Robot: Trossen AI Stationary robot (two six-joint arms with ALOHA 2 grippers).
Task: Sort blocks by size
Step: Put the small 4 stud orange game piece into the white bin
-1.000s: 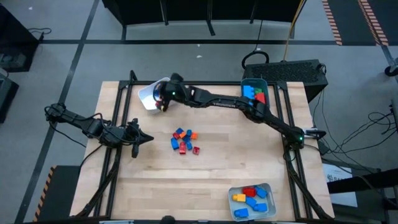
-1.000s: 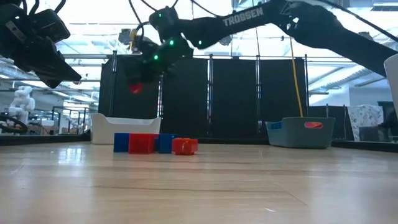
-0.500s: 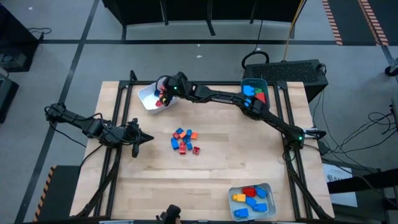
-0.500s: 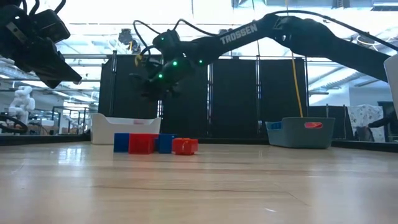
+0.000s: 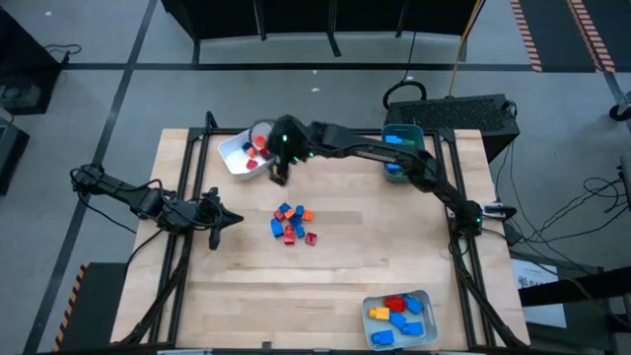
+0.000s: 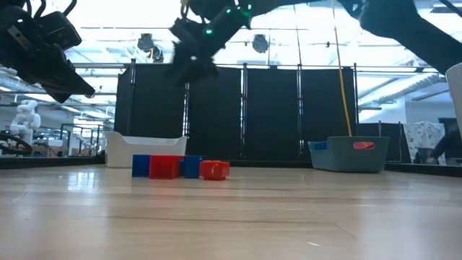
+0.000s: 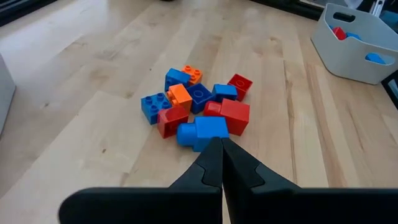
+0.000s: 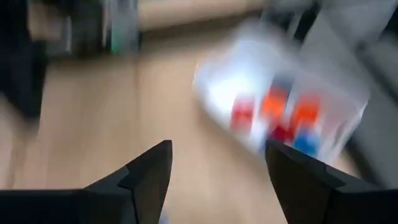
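Pale wood-grain table (image 5: 414, 247), smooth, faint sheen. Glossy moulded plastic blocks (image 7: 202, 112). Matt white plastic tray (image 5: 237, 156). Matt dark gripper fingers (image 8: 146, 177).

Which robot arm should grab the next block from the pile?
Probably the right. Its gripper has open, empty jaws and hangs between the white tray and the pile of blocks. The left gripper waits beside the pile, jaws shut.

Loose blocks (image 5: 292, 223) sit mid-table, one tray (image 5: 235, 156) at the far-left corner, another (image 5: 398, 319) near-right, a third (image 5: 402, 131) far-right.
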